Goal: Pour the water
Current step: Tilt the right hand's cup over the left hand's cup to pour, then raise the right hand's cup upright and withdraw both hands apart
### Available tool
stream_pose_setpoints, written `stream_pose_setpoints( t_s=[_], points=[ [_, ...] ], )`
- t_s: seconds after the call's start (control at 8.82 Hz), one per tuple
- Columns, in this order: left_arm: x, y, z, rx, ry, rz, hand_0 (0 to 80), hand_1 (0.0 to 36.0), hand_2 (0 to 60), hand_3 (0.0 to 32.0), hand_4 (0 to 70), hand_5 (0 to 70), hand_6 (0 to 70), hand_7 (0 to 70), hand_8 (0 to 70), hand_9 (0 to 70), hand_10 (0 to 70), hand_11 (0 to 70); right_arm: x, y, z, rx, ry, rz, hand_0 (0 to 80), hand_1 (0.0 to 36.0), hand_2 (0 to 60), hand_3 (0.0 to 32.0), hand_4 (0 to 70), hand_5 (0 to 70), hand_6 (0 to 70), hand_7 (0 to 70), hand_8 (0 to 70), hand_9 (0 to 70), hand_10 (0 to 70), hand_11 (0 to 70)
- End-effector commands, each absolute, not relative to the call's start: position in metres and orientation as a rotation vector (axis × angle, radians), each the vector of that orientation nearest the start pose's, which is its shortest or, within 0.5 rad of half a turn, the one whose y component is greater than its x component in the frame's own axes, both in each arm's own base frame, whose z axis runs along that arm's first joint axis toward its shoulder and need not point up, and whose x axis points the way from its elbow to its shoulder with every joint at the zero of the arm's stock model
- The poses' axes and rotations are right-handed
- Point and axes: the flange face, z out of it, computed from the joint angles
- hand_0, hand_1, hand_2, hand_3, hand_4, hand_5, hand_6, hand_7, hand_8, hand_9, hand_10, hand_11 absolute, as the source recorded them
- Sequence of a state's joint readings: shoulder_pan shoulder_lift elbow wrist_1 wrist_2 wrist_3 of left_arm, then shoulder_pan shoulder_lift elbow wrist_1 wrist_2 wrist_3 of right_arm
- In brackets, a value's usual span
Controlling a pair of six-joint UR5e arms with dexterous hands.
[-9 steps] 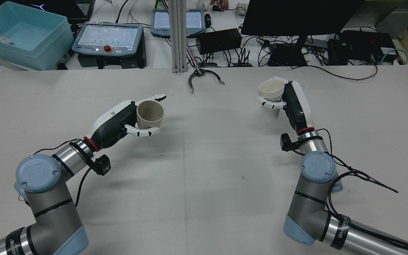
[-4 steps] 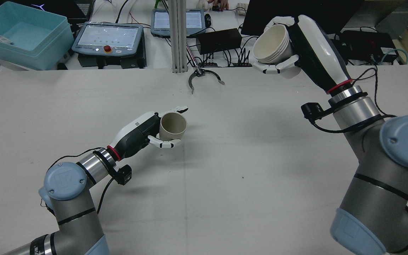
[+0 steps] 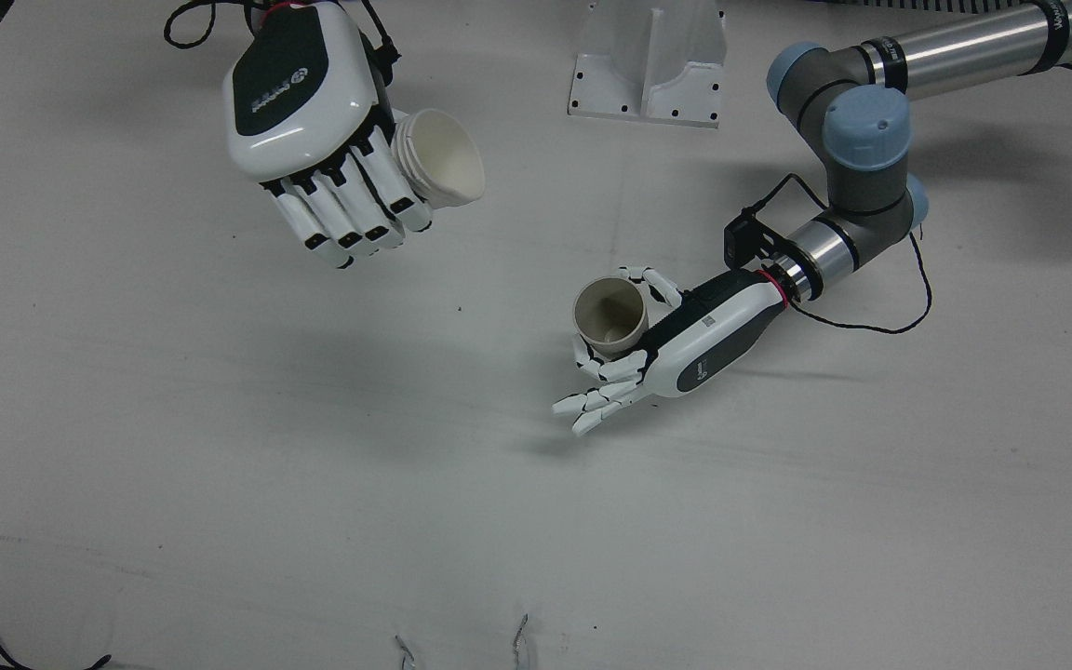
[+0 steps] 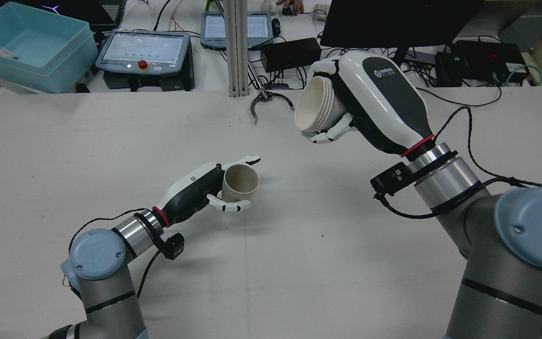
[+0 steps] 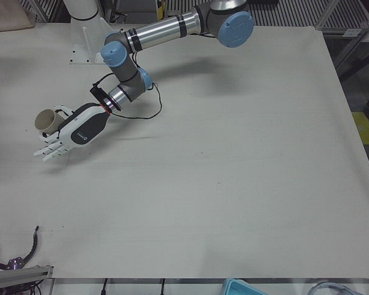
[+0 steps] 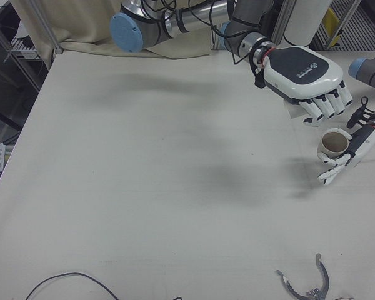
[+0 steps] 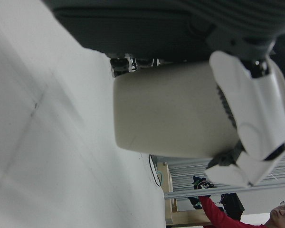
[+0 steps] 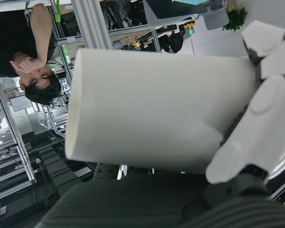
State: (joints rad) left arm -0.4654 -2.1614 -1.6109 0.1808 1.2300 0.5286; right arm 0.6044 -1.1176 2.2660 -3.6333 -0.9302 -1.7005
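— Left robot hand (image 4: 205, 188): glossy white plastic shell over matt black palm, smooth white finger segments. Beige cup (image 4: 240, 182) in it: matt, faintly speckled, looks like paper or dull ceramic, cannot tell which.

— Right robot hand (image 4: 370, 103): same glossy white and matt black plastic. White cups (image 4: 315, 110), nested: thin paper, matt, ridged at the stacked rims.

— Tabletop (image 4: 299, 245): pale grey, matt, soft-looking like cloth or felt, faint creases across the middle.

— Arm links (image 4: 445, 181): brushed bare metal, slightly shiny, with smooth blue plastic joint caps (image 4: 532, 226).
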Motion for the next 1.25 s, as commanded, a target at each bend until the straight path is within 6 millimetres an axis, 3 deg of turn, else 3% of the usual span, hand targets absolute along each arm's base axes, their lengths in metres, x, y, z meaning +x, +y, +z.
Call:
stream_pose_setpoints(
  t_s=[0.0,0.11,0.45,0.57,0.68,0.79,0.91,1.13],
  points=[
    [0.541,-0.451,0.324,-0.413,2.218,-1.228,39.0,36.0,60.0,0.0,25.7,57.5,6.4,12.4,1.8,4.8,6.2,11.3,-0.378,-0.4,0.196,1.086,-1.899,0.823,56.0,35.8,60.0,0.0,35.4,70.0,63.4,70.0,53.2,70.0,41.4,59.8],
    [0.54,-0.452,0.325,-0.407,2.217,-1.228,39.0,36.0,60.0,0.0,25.6,57.5,6.5,12.4,1.9,4.8,6.3,11.4,-0.397,-0.404,0.202,1.076,-1.864,0.811,56.3,35.9,60.0,0.0,35.0,70.0,62.2,70.0,52.1,70.0,40.9,59.0],
    [0.535,-0.456,0.323,-0.403,2.224,-1.231,38.6,36.0,60.0,0.0,25.2,56.4,6.0,11.6,1.5,4.4,6.2,11.1,-0.38,-0.409,0.195,1.102,-1.878,0.862,55.0,34.1,60.0,0.0,33.5,70.0,59.5,70.0,50.0,67.9,40.0,57.6],
    [0.527,-0.46,0.324,-0.403,2.228,-1.244,38.7,36.0,60.0,0.0,25.2,56.4,5.9,11.6,1.6,4.4,6.1,11.1,-0.359,-0.416,0.193,1.136,-1.878,0.93,55.0,33.8,60.0,0.0,33.5,70.0,59.4,70.0,50.0,67.9,40.3,58.1],
    [0.512,-0.468,0.329,-0.383,2.234,-1.262,38.8,36.0,60.0,0.0,25.1,56.2,5.7,11.4,1.5,4.3,6.0,11.0,-0.324,-0.43,0.201,1.136,-1.913,1.039,54.7,33.5,60.0,0.0,33.6,70.0,59.2,70.0,49.9,67.7,40.7,58.6],
    [0.494,-0.463,0.353,-0.365,2.215,-1.278,39.0,36.0,60.0,0.0,24.9,55.6,5.3,10.8,1.2,4.0,5.9,10.7,-0.295,-0.444,0.235,1.039,-1.967,1.25,53.2,31.6,60.0,0.0,32.1,70.0,57.3,70.0,49.1,66.7,40.8,58.6],
    [0.477,-0.473,0.364,-0.335,2.212,-1.298,38.7,36.0,60.0,0.0,24.2,54.5,4.8,10.3,1.2,3.9,5.8,10.7,-0.265,-0.458,0.26,0.989,-2.008,1.412,52.4,29.8,60.0,0.0,31.6,70.0,56.1,70.0,48.3,65.5,40.4,57.9],
    [0.424,-0.506,0.402,-0.312,2.183,-1.432,38.7,36.0,60.0,0.0,24.7,55.4,5.3,10.6,1.3,4.2,6.0,10.8,-0.209,-0.49,0.278,0.964,-2.096,1.591,53.7,30.7,60.0,0.0,31.4,70.0,56.3,70.0,48.6,65.8,40.3,57.8]
  ],
)
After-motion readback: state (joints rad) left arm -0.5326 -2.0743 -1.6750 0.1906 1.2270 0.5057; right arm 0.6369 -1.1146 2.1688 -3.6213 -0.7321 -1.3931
